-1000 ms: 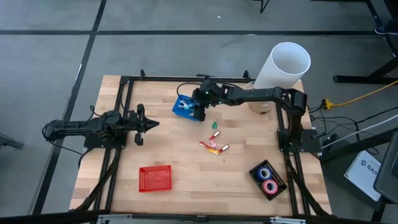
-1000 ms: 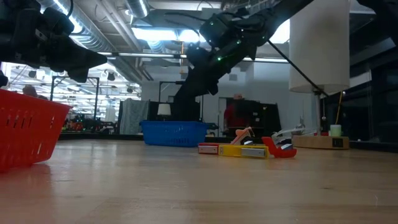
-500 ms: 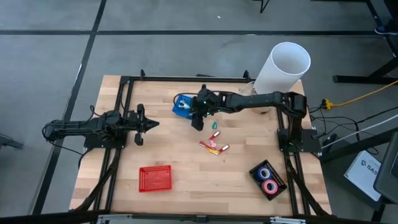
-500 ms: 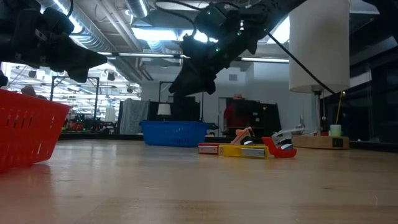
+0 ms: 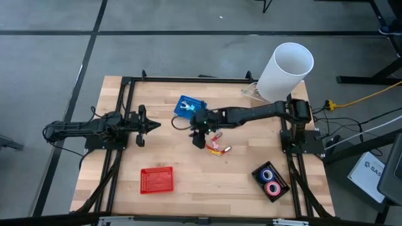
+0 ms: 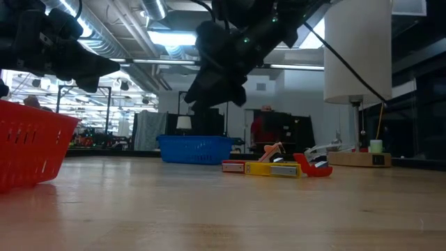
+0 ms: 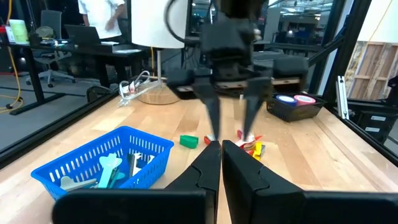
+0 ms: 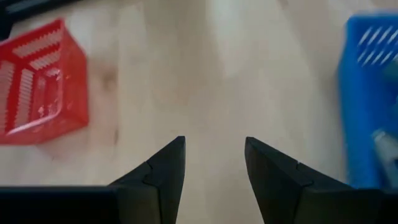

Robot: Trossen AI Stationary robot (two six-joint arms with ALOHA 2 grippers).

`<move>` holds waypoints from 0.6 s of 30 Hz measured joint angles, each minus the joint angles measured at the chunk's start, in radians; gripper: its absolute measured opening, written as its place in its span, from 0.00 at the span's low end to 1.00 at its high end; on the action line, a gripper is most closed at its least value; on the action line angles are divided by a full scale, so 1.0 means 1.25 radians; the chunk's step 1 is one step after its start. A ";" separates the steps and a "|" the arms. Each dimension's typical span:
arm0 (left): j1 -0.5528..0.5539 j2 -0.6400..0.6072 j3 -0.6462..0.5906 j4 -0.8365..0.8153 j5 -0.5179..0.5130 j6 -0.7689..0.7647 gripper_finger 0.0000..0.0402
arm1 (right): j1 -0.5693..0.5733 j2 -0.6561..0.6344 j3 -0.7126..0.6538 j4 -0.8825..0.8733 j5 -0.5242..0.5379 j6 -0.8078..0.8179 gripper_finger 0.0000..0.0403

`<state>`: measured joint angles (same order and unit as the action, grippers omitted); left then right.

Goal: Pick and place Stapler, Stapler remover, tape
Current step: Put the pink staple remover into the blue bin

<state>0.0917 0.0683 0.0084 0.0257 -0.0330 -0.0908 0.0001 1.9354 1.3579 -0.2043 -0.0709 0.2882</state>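
Observation:
My right gripper point(image 5: 200, 142) is open and hangs above bare wood between the blue basket point(image 5: 190, 107) and a cluster of small red, yellow and pink pieces point(image 5: 217, 148); its wrist view shows only table between the fingers point(image 8: 214, 163). The blue basket point(image 7: 106, 158) holds a pale-blue item and a silvery-grey piece point(image 7: 133, 165). A small green piece point(image 7: 188, 141) lies on the table near the open right gripper point(image 7: 230, 132). Blue and pink tape rolls sit in a black tray point(image 5: 271, 181). My left gripper point(image 5: 152, 124) is shut and waits at the table's left.
A red basket point(image 5: 157, 180) stands near the table's near edge, left of centre. A tall white cylinder point(image 5: 286, 63) rises at the far right corner. Black frame rails run along the far, left and right sides. Bare wood lies between the red basket and the black tray.
My right gripper has moved from above the blue basket toward the table's near edge, ending beside the red and yellow pieces. The green piece that showed from above is now covered by the arm. The left arm has kept still.

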 joint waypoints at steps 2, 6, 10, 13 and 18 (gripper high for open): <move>0.000 0.000 0.000 0.000 0.000 0.000 0.02 | 0.019 0.000 0.000 -0.022 0.000 0.035 0.42; 0.000 0.000 0.000 0.000 0.000 0.000 0.02 | 0.057 0.001 0.000 -0.048 0.000 0.096 0.42; 0.000 0.000 0.000 0.000 0.000 0.000 0.03 | 0.102 0.001 0.000 -0.055 0.000 0.144 0.42; 0.000 0.000 0.000 0.000 0.000 0.000 0.03 | 0.132 0.001 0.000 -0.073 -0.010 0.183 0.42; 0.000 0.000 0.000 0.000 0.000 0.000 0.02 | 0.173 0.001 0.000 -0.108 -0.020 0.205 0.42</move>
<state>0.0916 0.0683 0.0082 0.0256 -0.0330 -0.0906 0.2159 1.9371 1.3579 -0.3387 -0.0956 0.5444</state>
